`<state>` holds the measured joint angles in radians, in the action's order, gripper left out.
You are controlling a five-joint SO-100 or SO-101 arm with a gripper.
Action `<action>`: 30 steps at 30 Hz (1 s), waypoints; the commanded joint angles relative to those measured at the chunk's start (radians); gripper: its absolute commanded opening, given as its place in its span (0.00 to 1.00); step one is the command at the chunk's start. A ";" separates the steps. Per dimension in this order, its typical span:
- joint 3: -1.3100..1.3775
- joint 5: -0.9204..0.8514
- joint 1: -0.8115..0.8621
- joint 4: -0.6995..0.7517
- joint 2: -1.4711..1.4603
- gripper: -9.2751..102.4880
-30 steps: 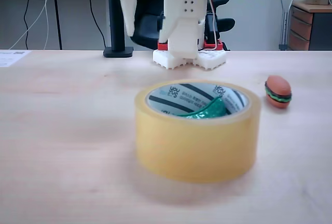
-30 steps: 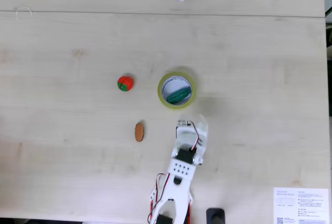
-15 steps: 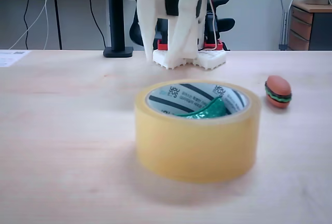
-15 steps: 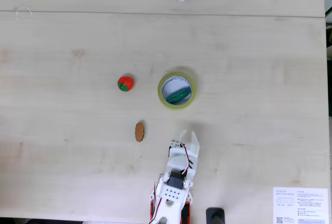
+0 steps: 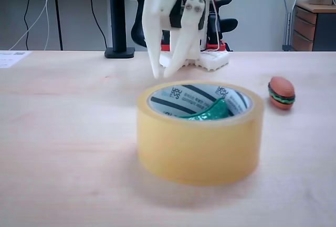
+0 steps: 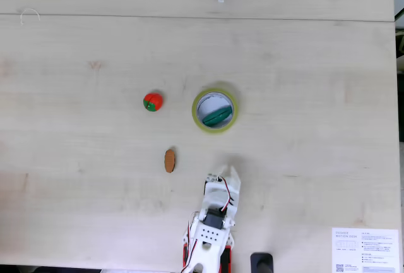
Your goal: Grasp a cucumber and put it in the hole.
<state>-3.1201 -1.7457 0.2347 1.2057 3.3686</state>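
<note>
1. So, from my remote seat: cucumber (image 5: 206,112) sits inside the hole (image 5: 178,100) of the tape roll (image 5: 199,148), leaning against the inner core wall — dark green, partly hidden by the roll's near rim in the low fixed view.
2. Top-down fixed view agrees: cucumber (image 6: 215,116) lies slantwise across the hole (image 6: 207,108), ringed by the tape roll (image 6: 194,110).
3. Gripper (image 5: 162,74) hangs behind the roll in the low view, clear of it, tips pointing down. Fingers (image 5: 153,53) are spread a bit at the top and converge near the tips; nothing between them.
4. In the top-down view the gripper (image 6: 228,173) is below the roll, well apart from it, tips aimed toward the roll. Can't read the finger gap well from there.
5. Toy hamburger (image 5: 281,93) rests on the table (image 5: 63,132) to the right of the roll in the low view, apart from it.
6. Top-down: a red-and-green round toy (image 6: 152,102) sits left of the roll, near but not touching; a small brown oval piece (image 6: 169,160) lies down-left of the roll, btwn the roll and the arm base.
7. White paper sheet w/ print (image 6: 363,249) is far down-right of the roll at the table's (image 6: 315,64) corner.
8. Bkgd behind the roll, low view — black office chair (image 5: 223,24) and a wooden drawer unit (image 5: 315,24).
</note>
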 commanded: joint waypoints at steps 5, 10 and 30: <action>0.011 0.008 0.003 0.055 0.002 0.08; 0.011 0.008 0.003 0.078 0.000 0.08; 0.011 0.008 0.003 0.078 0.000 0.08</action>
<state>-3.1201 -1.7457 0.2347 1.2717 3.3686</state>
